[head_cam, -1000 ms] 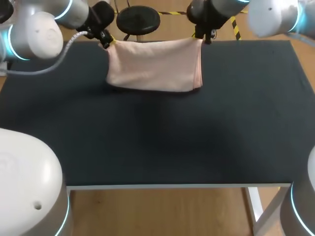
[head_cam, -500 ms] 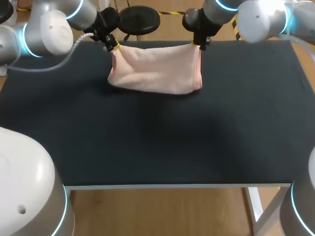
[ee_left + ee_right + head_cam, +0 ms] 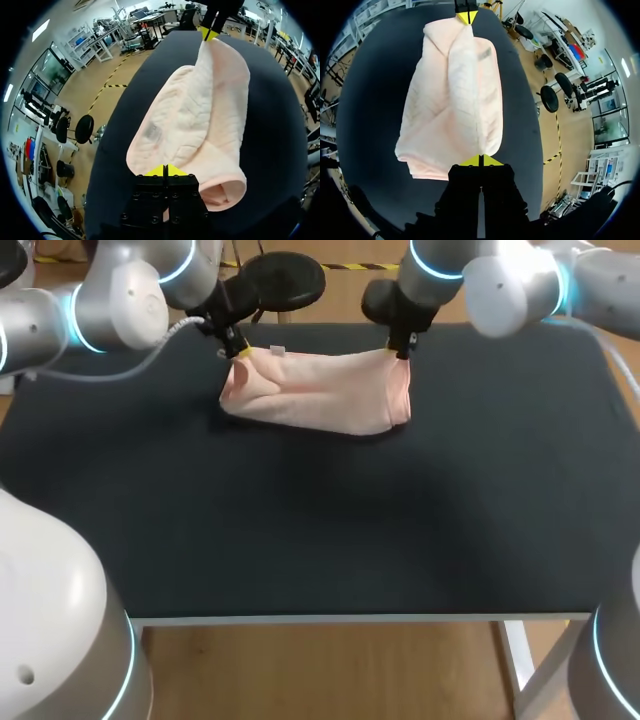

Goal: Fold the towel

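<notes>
A pale pink towel [image 3: 320, 390] lies on the far part of the black table [image 3: 320, 530], close to its back edge and a little left of the middle. It is bunched into a loose double layer, with its near fold resting on the tabletop. The left gripper [image 3: 240, 352] comes in from the far left and pinches the towel's far-left corner. In the left wrist view its two yellow tips meet with the pink edge caught between them. The right gripper [image 3: 397, 350] comes in from the far right and is clamped the same way on the far-right corner, tips pressed together on the cloth. Between the two grips the towel's upper edge sags slightly, and both held corners sit low above the table. The top layer curls over into a soft roll along one long side. A small grey patch [image 3: 152, 132] shows on the upper layer near the left gripper, perhaps a sewn label, though it is too small to be sure.
</notes>
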You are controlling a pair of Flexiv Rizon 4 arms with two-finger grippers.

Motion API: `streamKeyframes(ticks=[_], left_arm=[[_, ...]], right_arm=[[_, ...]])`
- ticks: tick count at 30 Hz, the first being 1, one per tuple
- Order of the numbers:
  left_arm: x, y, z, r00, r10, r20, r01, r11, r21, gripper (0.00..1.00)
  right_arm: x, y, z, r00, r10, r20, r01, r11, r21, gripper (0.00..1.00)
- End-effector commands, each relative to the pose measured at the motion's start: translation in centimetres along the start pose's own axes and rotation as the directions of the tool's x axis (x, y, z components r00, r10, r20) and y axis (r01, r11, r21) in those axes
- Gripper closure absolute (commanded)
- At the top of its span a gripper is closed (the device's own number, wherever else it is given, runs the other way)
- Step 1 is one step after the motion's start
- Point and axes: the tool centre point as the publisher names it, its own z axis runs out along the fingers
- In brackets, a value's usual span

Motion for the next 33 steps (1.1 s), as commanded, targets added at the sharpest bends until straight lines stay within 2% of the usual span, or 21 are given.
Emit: streamKeyframes(ticks=[1, 5, 9, 20, 26, 33], left_arm=[[-1.1, 0.0, 1.1, 1.0, 0.002, 0.004, -0.002, 1.0, -0.01, 1.0], [-1.9, 0.3, 0.6, 1.0, -0.005, 0.029, 0.005, 1.0, -0.011, 1.0], [-2.5, 0.0, -0.2, 0.999, 0.004, 0.043, -0.005, 1.0, 0.022, 1.0], [-2.5, 0.0, -0.4, 0.993, 0.111, 0.04, -0.113, 0.993, 0.042, 1.0], [-3.7, 0.7, -0.2, 0.993, 0.101, 0.057, -0.102, 0.995, 0.022, 1.0], [-4.2, 0.9, 0.0, 0.993, 0.104, 0.061, -0.105, 0.994, 0.005, 1.0]], right_arm=[[-0.7, 0.3, 1.3, 1.0, 0.006, 0.007, -0.006, 1.0, 0.005, 1.0], [-1.6, 0.1, 1.1, 0.999, 0.014, 0.045, -0.014, 1.0, -0.004, 1.0], [-2.6, -0.4, 0.6, 0.997, 0.015, 0.08, -0.013, 1.0, -0.02, 1.0], [-4.1, -1.3, 1.1, 0.995, -0.054, 0.085, 0.058, 0.997, -0.049, 1.0], [-5.1, -1.2, 1.2, 0.994, -0.051, 0.097, 0.056, 0.997, -0.053, 1.0], [-5.0, -0.7, 1.8, 0.995, -0.065, 0.077, 0.07, 0.996, -0.056, 1.0]])
